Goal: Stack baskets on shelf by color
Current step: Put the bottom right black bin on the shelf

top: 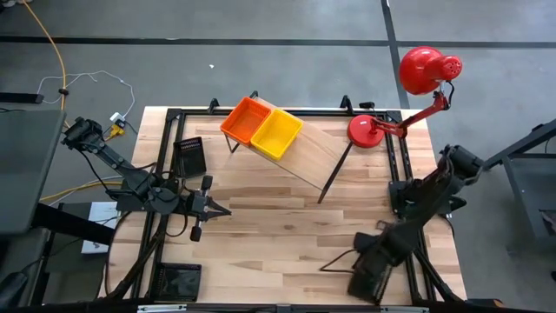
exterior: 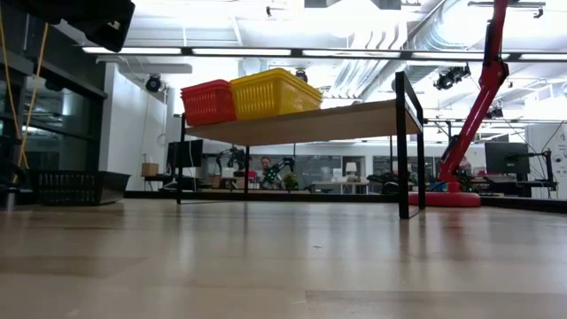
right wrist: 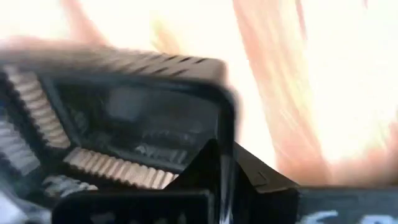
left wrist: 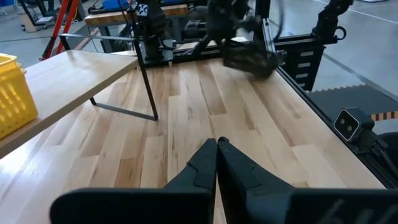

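Observation:
An orange-red basket [top: 248, 119] and a yellow basket [top: 278, 133] stand side by side on the light wood shelf [top: 317, 156] at the far middle of the table. One black basket [top: 190, 156] rests on its base on the table left of the shelf, and another [top: 181, 280] sits at the near left corner. My right gripper [top: 375, 261], pointing down near the near right corner, is shut on a third black basket [right wrist: 137, 118]. My left gripper [left wrist: 216, 152] hovers shut and empty over the table's left middle. My right gripper pinches one wall of the black basket at its rim [right wrist: 225, 134] between its two fingers, one inside the basket and one outside, close to a corner. The fingers come from above, pointing down. The basket [left wrist: 249, 59] hangs tilted; blur hides whether it is clear of the table.
A red desk lamp [top: 408, 96] stands at the far right corner, its base [top: 365, 130] beside the shelf's right end. The right half of the shelf top is bare. Black frame rails run along the table's left and right edges.

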